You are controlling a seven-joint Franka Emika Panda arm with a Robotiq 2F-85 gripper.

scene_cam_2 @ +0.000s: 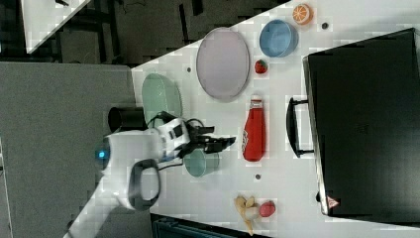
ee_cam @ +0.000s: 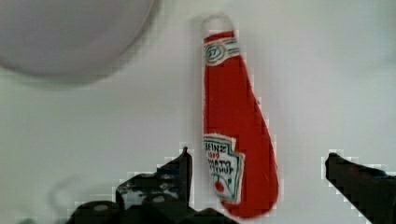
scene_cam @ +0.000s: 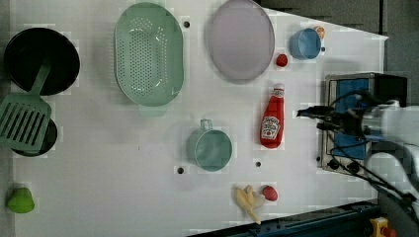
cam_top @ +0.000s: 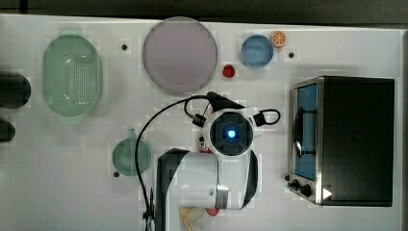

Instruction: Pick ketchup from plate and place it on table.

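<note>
Where it lies flat on the table (scene_cam: 123, 163), red ketchup (scene_cam: 272, 117), white-capped, white-labelled, between released fingers (ee_cam: 182, 168)

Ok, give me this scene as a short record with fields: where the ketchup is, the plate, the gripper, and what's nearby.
ketchup: ketchup lying on its side on the table, off the plate, cap toward it
plate: plate bare
gripper: gripper open, above the bottle's label end, holding nothing
nearby: green mug at the left view's left of the bottle; oven on the other side
task state: bottle already on the table
</note>
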